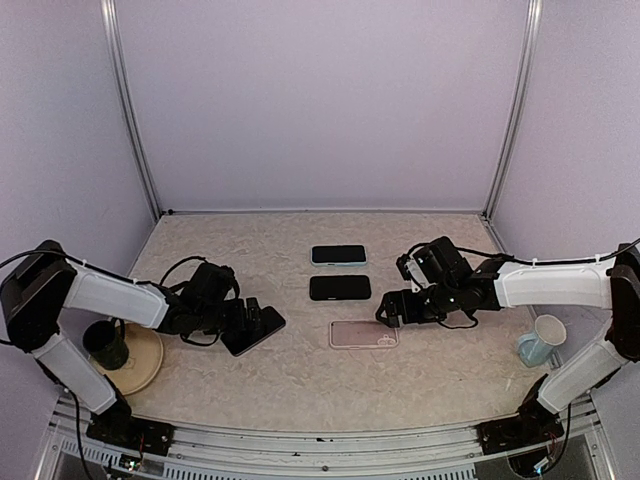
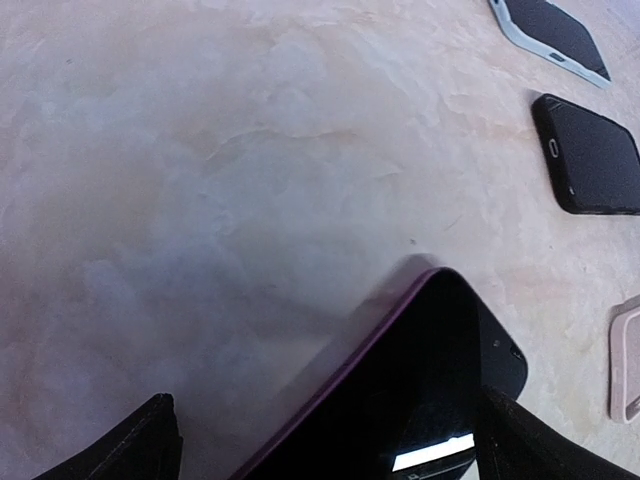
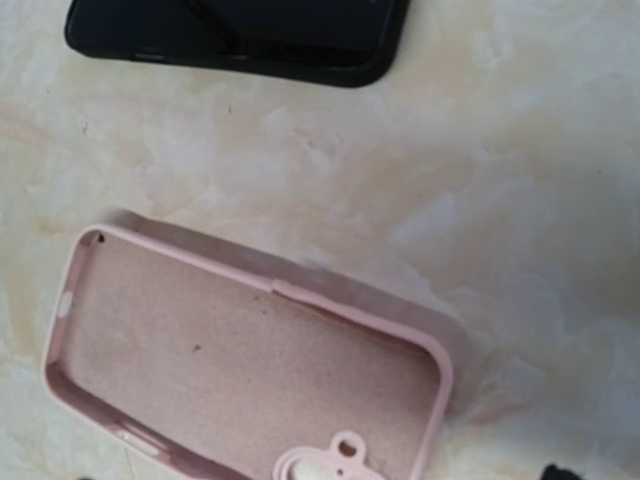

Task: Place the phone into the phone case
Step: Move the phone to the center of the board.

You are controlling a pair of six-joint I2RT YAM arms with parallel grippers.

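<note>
Pink and open side up, the empty phone case (image 1: 363, 333) lies flat on the marbled beige table (image 1: 260, 395), a little toward the right arm's side of the middle. Its inner face is bare, and the round camera opening sits at the end nearest the right arm.

The right gripper (image 1: 392, 312) hangs just over that end of the case. Its jaws are spread wide and have hold of nothing. In the right wrist view almost nothing of the fingers shows.

The phone (image 1: 262, 327) is well to the left of the case. It is a dark slab with a purple edge, and it sits between the fingers of the left gripper (image 1: 243, 322), turned at an angle to the case. Those jaws are as wide apart as they go. In the left wrist view one finger (image 2: 545, 445) meets the phone's side, while bare table shows between the other finger and the purple edge, so the phone is not clamped.

Just behind the case lies a phone in a black cover (image 1: 340, 287). Behind that one is another in a pale cover (image 1: 338, 254).

Far to the left of the case a dark cup (image 1: 105, 343) stands on a cream plate (image 1: 148, 365). Far to the right stands a pale cup (image 1: 545, 338).
</note>
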